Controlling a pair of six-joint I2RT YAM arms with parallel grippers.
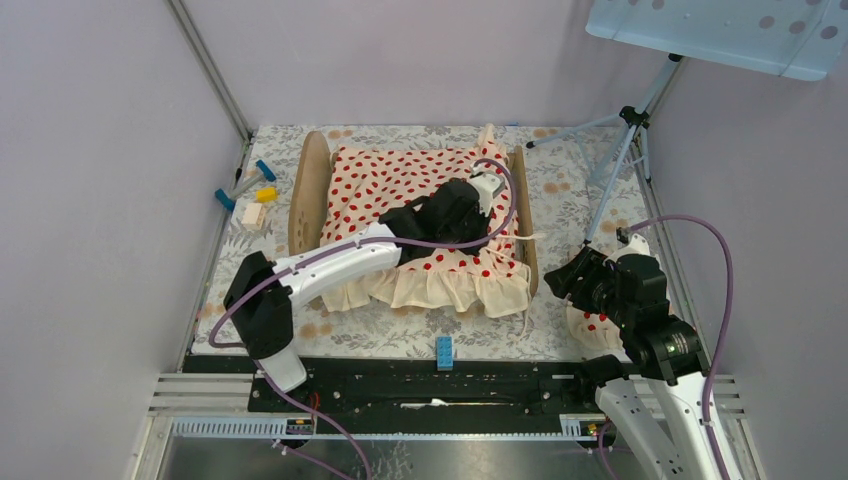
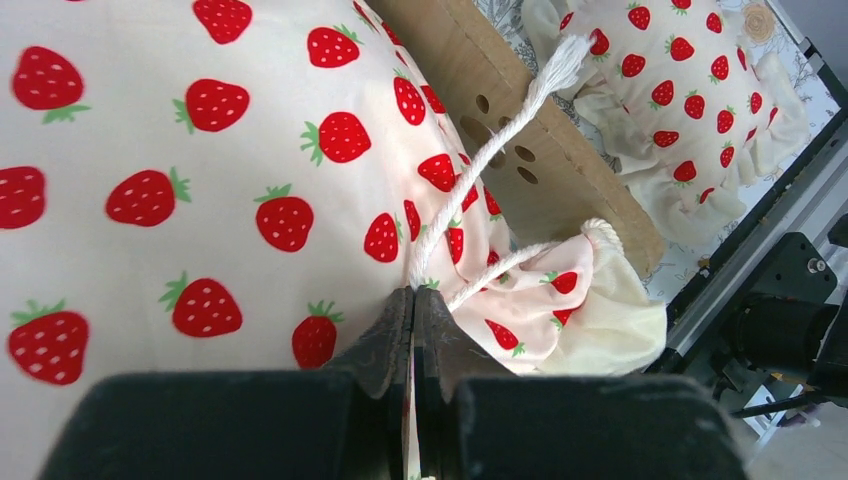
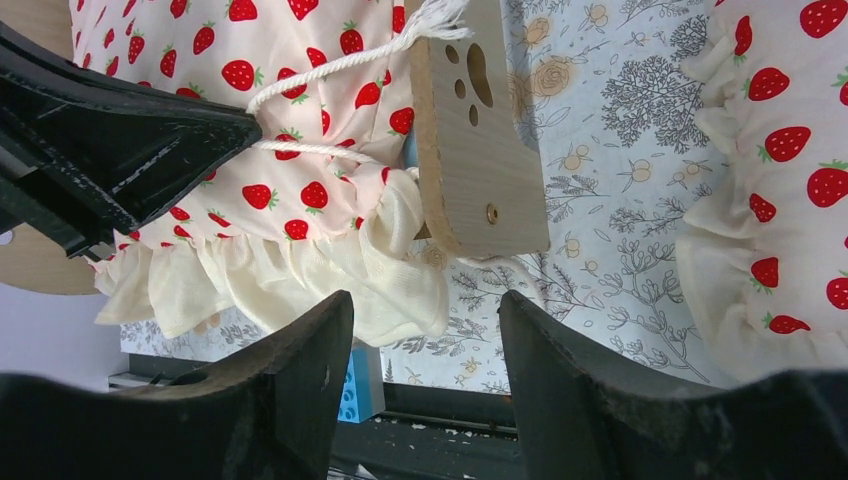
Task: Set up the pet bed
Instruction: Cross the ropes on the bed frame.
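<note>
- Pet bed (image 1: pixel 310 190) is sitting mid-table, its wooden end boards showing.
- Strawberry blanket (image 1: pixel 400 180) is covering it.
- Right gripper (image 3: pixel 425 300) is hovering near the bed's right end board, jaws apart, holding nothing.
- Left gripper (image 2: pixel 413 292) is pinching the white cord (image 2: pixel 480 160), jaws closed.

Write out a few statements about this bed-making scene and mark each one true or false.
1. The left arm's fingers are closed on the white twisted cord of the cream strawberry-print ruffled blanket. True.
2. The right arm's fingers hold the small strawberry-print ruffled pillow. False: they stand open and empty, and the pillow lies beside the bed.
3. The blanket is spread over the light-wood pet bed. True.
4. The small blue block sits on the blanket. False: it stands at the near edge of the floral table cover, apart from the blanket.
</note>
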